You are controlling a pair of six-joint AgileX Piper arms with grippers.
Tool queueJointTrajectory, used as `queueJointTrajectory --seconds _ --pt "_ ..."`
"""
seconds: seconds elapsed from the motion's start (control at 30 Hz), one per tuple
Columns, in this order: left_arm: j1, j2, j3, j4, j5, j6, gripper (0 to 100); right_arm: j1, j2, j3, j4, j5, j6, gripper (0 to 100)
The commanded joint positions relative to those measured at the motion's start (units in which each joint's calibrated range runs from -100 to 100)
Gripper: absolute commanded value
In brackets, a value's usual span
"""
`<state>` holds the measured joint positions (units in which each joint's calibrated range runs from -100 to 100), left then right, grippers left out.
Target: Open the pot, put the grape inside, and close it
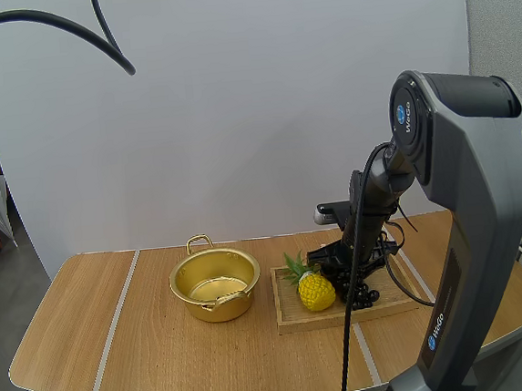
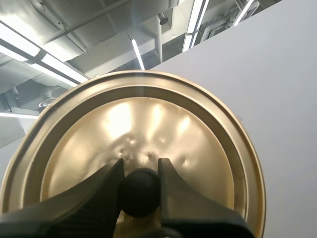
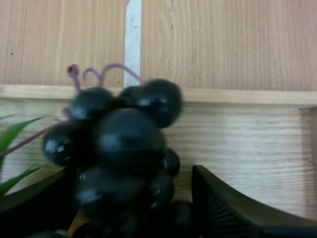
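High above table (image 1: 147, 352), wrists near lid (image 2: 148, 124), grapes (image 3: 129, 139)

Small white lettering (image 1: 410, 128) beside a blue round badge (image 1: 401, 113) on the right arm (image 1: 467, 196) is too small to read.

I see the table (image 1: 147, 352) evenly and brightly lit from overhead, shadows soft beside the pot (image 1: 216, 286); pale glare streaks the lid (image 2: 198, 148), and the dark grapes (image 3: 126, 139) carry small white glints

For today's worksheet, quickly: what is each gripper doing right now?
Left gripper: closed, holding the lid.
Right gripper: open, straddling the grapes.
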<state>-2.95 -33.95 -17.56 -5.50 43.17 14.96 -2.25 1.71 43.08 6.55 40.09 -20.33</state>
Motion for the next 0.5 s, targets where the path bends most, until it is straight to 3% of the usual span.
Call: queueJointTrajectory --seconds 0.0,0.27,0.3,0.33,0.43,0.47 --pt "-0.09 -0.31 -0.43 0.3 -1.97 -0.32 0 -0.14 0.91 1.28 -1.27 -2.29 -0.22 100" --pt "-0.09 -0.31 -0.43 0.3 -1.97 -0.32 0 -0.14 0.91 2.23 -5.44 -4.39 2.83 100" --pt "-0.09 -0.31 -0.43 0.3 -1.97 -0.32 0 -0.14 0.91 2.23 -6.13 -4.39 3.51 92" --pt "-0.09 -0.31 -0.43 0.3 -1.97 -0.32 0 -0.14 0.91 2.23 -6.55 -4.39 3.49 77" --pt "-0.09 -0.31 -0.43 0.3 -1.97 -0.32 0 -0.14 0.91 2.23 -6.55 -4.39 3.49 9" --pt "-0.09 -0.31 -0.43 0.3 -1.97 -0.32 0 -0.14 0.91 2.23 -6.22 -4.1 3.49 0"
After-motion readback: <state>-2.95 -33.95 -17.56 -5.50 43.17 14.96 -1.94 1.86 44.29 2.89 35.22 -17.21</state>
